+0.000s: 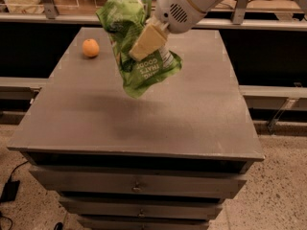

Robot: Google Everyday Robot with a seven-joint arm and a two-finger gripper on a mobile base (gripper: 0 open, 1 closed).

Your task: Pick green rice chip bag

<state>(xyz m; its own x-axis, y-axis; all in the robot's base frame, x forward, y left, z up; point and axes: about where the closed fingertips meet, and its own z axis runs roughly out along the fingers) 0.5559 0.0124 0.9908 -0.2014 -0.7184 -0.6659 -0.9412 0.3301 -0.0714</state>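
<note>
The green rice chip bag point(139, 66) is a crumpled bright green foil bag with white lettering. It hangs in the air well above the grey table top point(192, 109). My gripper point(141, 44) is shut on the bag's middle, and one cream-coloured finger point(148, 41) lies across its front. The white arm comes in from the upper right. The bag's shadow falls on the table below it.
A small orange fruit point(90, 47) sits at the table's far left. The table is a grey drawer cabinet with drawer fronts point(136, 186) facing me. A shelf rail runs behind it. The tan-gold can is out of view.
</note>
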